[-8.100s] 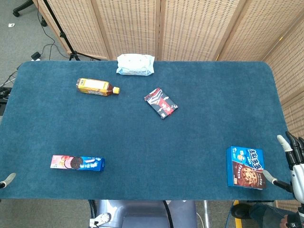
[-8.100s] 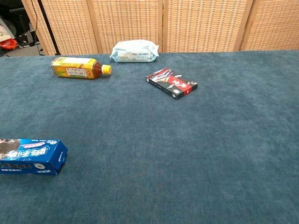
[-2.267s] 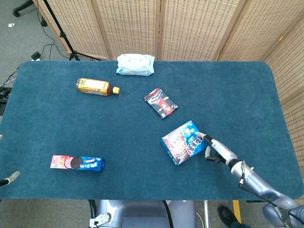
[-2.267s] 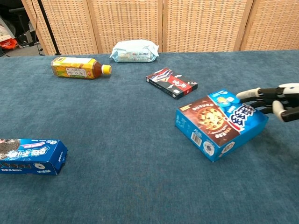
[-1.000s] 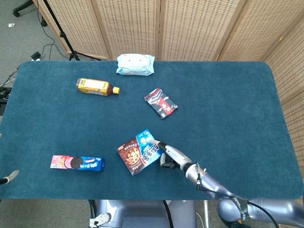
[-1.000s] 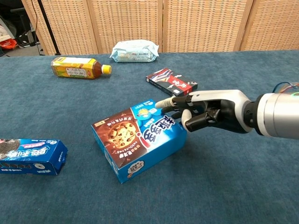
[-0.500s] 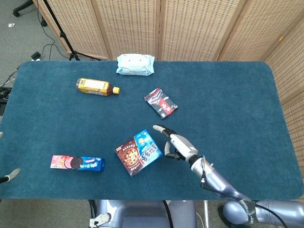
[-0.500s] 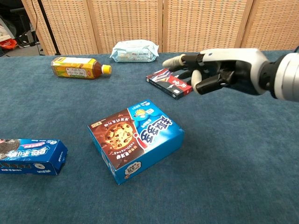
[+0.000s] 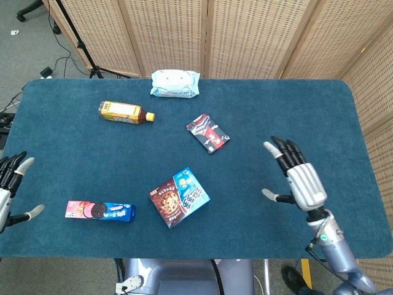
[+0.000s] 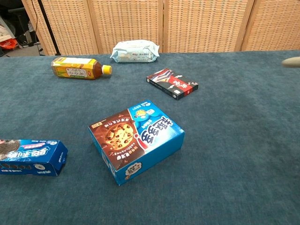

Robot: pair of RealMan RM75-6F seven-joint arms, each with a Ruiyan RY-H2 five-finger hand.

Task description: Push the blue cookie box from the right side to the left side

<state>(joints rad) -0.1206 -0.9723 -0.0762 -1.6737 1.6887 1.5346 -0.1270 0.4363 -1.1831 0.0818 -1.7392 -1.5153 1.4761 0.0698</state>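
The blue cookie box [image 9: 178,198] lies flat and skewed on the blue table, a little left of centre near the front edge; the chest view shows it [image 10: 136,139] in mid-frame. My right hand [image 9: 299,177] hovers well to the right of the box, raised off the table, fingers spread and holding nothing. Only a fingertip [image 10: 291,62] of it shows at the right edge of the chest view. My left hand [image 9: 8,187] sits at the table's left edge, fingers apart and empty.
A long blue cookie pack [image 9: 100,211] lies front left, close to the box. A tea bottle [image 9: 124,112] lies back left, a white wipes pack [image 9: 175,83] at the back, a red-black box [image 9: 208,133] near centre. Wicker screens stand behind the table [image 9: 307,110].
My right hand has pulled away from the cookie box, moving right. The box stays where it was half a second ago. My left hand has come further into view.
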